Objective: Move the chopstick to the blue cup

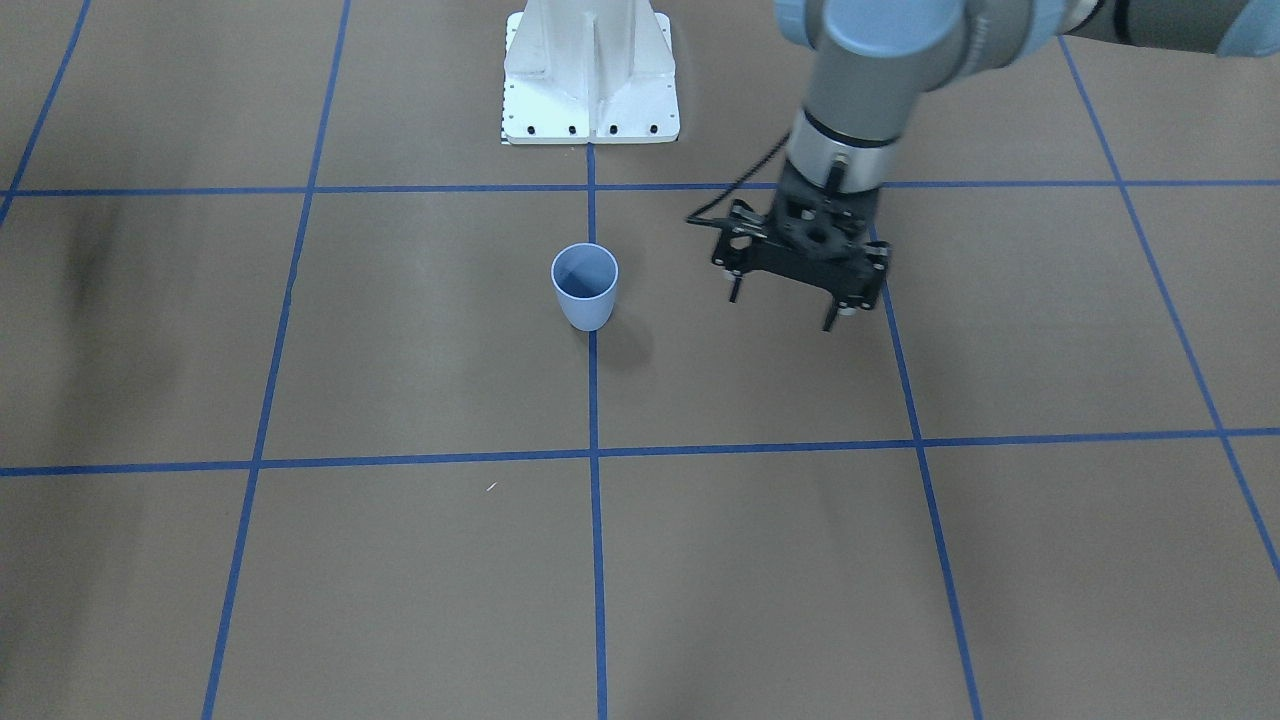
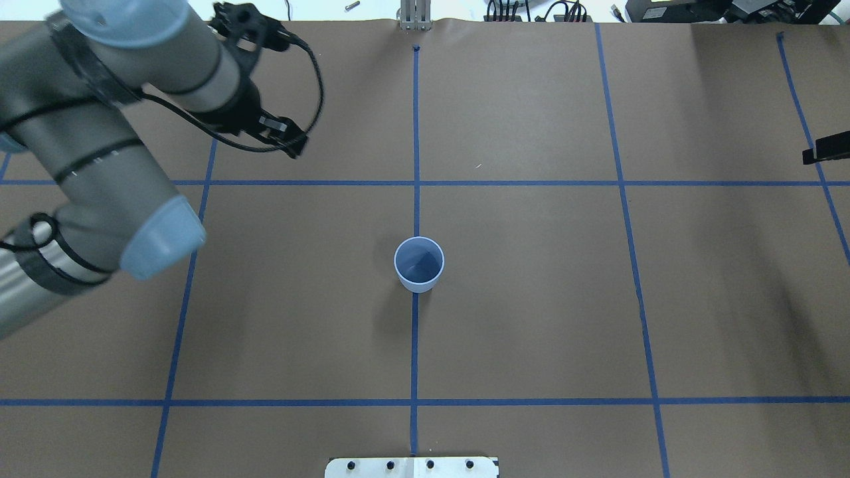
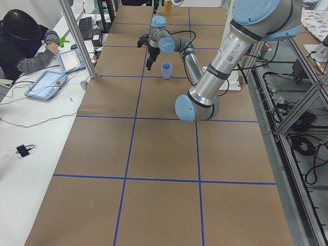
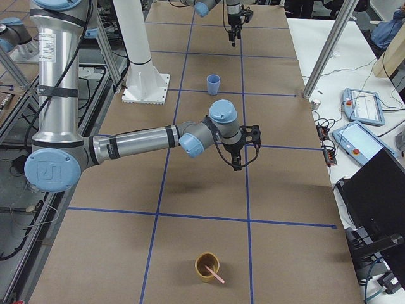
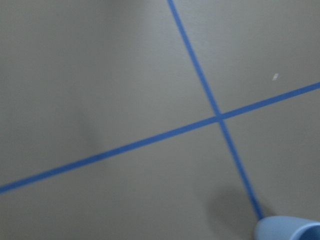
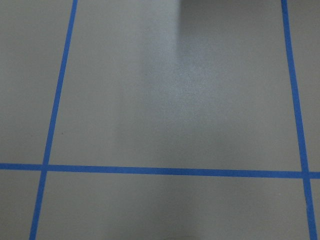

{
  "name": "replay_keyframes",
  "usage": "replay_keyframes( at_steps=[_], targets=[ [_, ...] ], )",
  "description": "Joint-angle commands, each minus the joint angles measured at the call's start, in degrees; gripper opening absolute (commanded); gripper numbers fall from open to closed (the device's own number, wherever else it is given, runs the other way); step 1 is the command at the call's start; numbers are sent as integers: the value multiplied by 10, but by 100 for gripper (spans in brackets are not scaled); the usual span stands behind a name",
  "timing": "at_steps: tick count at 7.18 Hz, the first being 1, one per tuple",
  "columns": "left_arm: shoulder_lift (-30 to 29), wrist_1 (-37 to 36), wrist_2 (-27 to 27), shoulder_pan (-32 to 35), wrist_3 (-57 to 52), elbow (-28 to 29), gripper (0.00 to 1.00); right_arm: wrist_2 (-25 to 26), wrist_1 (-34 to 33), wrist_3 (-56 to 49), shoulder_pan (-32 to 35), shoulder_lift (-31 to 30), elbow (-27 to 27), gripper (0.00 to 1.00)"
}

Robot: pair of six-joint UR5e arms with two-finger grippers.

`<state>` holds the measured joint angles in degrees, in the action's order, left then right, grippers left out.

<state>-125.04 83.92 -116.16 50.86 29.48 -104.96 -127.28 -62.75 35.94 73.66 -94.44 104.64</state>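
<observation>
The blue cup (image 1: 585, 290) stands upright and empty on a blue tape line near the table's middle (image 2: 418, 265). My left gripper (image 1: 782, 312) hangs above the table beside the cup, on the robot's left, open with nothing between its fingers. A pale pink chopstick (image 4: 216, 274) leans inside a yellow-brown cup (image 4: 207, 265) at the table's far end on the robot's right. My right gripper (image 4: 243, 159) hovers over the table between the two cups; I cannot tell whether it is open or shut. Only the blue cup's rim (image 5: 287, 230) shows in the left wrist view.
The white robot base plate (image 1: 590, 75) sits behind the blue cup. A side bench with tablets (image 3: 48, 82) and a seated person (image 3: 25, 43) runs along the table's far edge. Metal posts (image 4: 326, 50) stand at that edge.
</observation>
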Motion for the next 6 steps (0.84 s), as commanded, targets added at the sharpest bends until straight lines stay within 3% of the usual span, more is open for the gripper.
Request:
replay_keyframes(
  at_steps=[1,3,4,6],
  targets=[
    [44,-2,-62,151,-221,54,99,-7,-3,-35,26,-27,4,100],
    [45,-29,-138,288,-435,160,99,-15,-40,-130,68,-38,-4,100],
    [65,-29,-146,340,-453,197,99,-16,-110,-227,105,-35,-1,100],
    [155,-23,-145,354,-449,212,99,-17,-215,-378,166,-32,1,100]
  ],
)
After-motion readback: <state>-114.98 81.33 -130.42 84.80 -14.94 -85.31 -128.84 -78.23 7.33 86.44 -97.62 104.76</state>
